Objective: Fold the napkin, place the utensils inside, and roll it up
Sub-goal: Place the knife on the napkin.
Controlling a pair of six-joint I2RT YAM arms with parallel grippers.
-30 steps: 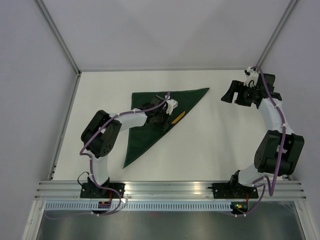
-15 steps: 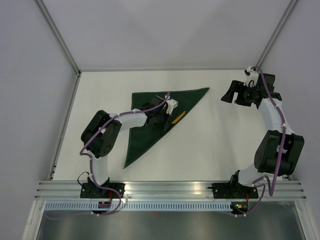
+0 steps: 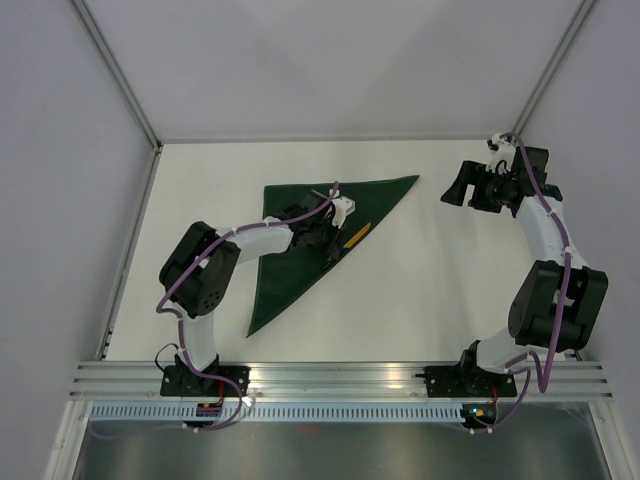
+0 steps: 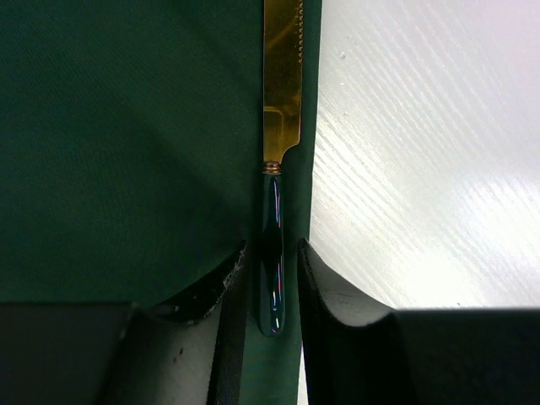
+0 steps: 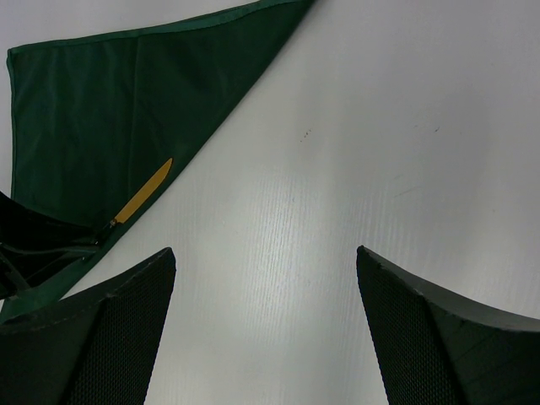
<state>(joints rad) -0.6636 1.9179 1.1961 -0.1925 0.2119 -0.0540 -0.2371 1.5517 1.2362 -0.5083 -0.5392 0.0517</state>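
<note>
The dark green napkin [image 3: 300, 220] lies folded into a triangle on the white table. One utensil shows: a knife [image 3: 356, 236] with a gold blade [image 4: 283, 84] and a dark shiny handle. It lies on the napkin along the diagonal edge. My left gripper [image 3: 329, 247] is low over the napkin. Its jaws [image 4: 272, 253] straddle the knife handle with a thin gap on each side. My right gripper [image 3: 456, 190] is open wide and empty above bare table [image 5: 266, 261]. The right wrist view also shows the napkin [image 5: 93, 126] and the knife blade [image 5: 143, 192].
The white table [image 3: 440, 290] is walled at the back and on both sides. A metal rail [image 3: 340, 375] runs along the near edge by the arm bases. The left arm's black end [image 5: 34, 245] shows in the right wrist view.
The left arm has shifted very slightly. The knife, the napkin and the right arm stay where they were.
</note>
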